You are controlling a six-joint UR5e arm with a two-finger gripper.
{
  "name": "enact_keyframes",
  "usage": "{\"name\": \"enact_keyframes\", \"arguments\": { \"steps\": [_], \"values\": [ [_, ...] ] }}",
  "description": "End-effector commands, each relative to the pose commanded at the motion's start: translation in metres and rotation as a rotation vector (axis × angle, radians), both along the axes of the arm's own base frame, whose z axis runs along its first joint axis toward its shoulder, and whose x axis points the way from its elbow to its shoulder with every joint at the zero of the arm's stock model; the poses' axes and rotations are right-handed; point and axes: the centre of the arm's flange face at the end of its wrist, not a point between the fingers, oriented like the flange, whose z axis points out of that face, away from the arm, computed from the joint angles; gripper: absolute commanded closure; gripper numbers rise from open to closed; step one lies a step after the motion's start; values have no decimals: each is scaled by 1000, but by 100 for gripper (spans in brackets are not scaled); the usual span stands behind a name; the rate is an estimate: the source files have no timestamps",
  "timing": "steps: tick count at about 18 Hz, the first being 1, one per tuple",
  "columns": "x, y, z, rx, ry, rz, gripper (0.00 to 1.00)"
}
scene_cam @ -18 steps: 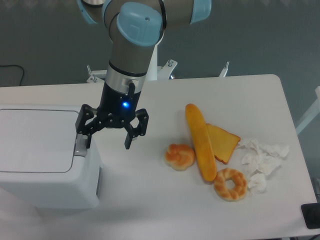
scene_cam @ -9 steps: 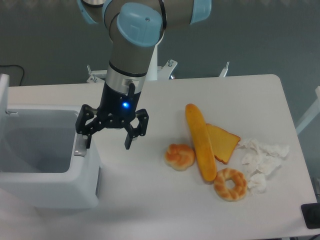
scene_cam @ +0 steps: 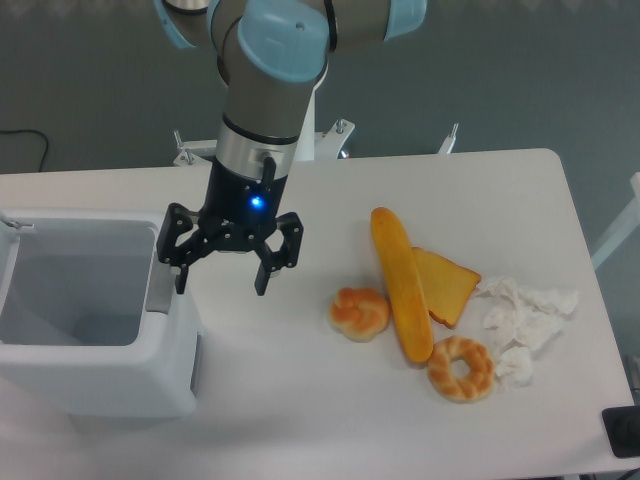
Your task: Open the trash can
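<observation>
The white trash can [scene_cam: 150,375] stands at the table's left front. Its top is open and I look down into the empty grey inside. The lid has swung back out of sight at the left edge. A grey push-button strip [scene_cam: 158,296] runs along the can's right rim. My gripper [scene_cam: 222,284] hangs open just right of that rim, left finger [scene_cam: 180,277] above the button strip, right finger [scene_cam: 265,277] over the bare table. Nothing is between the fingers.
Right of the gripper lie a small round bun [scene_cam: 359,313], a long baguette [scene_cam: 401,283], a toast slice [scene_cam: 447,285] and a ring-shaped pastry [scene_cam: 461,368]. Crumpled white tissues [scene_cam: 523,322] sit at the far right. A dark object [scene_cam: 622,432] shows at the lower right corner.
The trash can's lid, flat and shut a second ago, has swung up and back, leaving the can open. My gripper has risen slightly off the button strip.
</observation>
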Motion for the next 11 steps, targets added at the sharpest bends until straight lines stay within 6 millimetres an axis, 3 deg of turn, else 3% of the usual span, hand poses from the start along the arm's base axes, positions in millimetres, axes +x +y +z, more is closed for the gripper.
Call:
{"name": "enact_keyframes", "arguments": {
  "steps": [4, 11],
  "values": [
    [-6, -3, 7, 13, 36, -8, 0],
    [-49, -52, 42, 44, 227, -107, 0]
  ]
}}
